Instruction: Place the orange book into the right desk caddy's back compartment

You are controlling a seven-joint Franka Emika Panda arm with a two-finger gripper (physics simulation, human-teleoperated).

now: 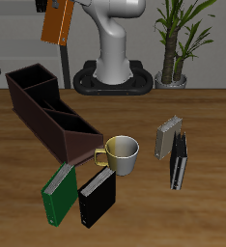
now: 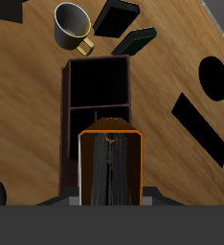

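The orange book point(image 1: 56, 21) is seen raised high above the table point(image 1: 144, 125), tilted, over the far end of the right desk caddy point(image 1: 49, 118). It is carried by the gripper point(image 1: 49, 4), which is mostly cut off at the frame edge in the exterior view; from the wrist view, the book point(image 2: 111, 167) is shown end-on just under the camera, its orange cover edges framing darker pages, so it is taken to be clamped between the fingers, though the fingertips themselves are hidden by it.

The caddy point(image 2: 66, 124) is seen from the wrist as a long dark brown box lying beneath the book, with its inner dividers visible. The back compartment point(image 1: 30, 81) is the end section farthest from the mug point(image 1: 120, 154), and it is open at the top. No contact between book and caddy walls is shown; in the exterior view the book is held well above the box.

The pale yellow-handled mug stands just beside the caddy's near end. Nearer the table's front edge, a green book point(image 1: 58, 192) and a black book point(image 1: 97, 197) lie side by side. Beyond the mug, 2 more books are propped: a grey one point(image 1: 167, 136) and a dark one point(image 1: 179, 161).

At the table's back, the robot's base point(image 1: 114, 72) and a potted plant point(image 1: 176, 43) are seen.
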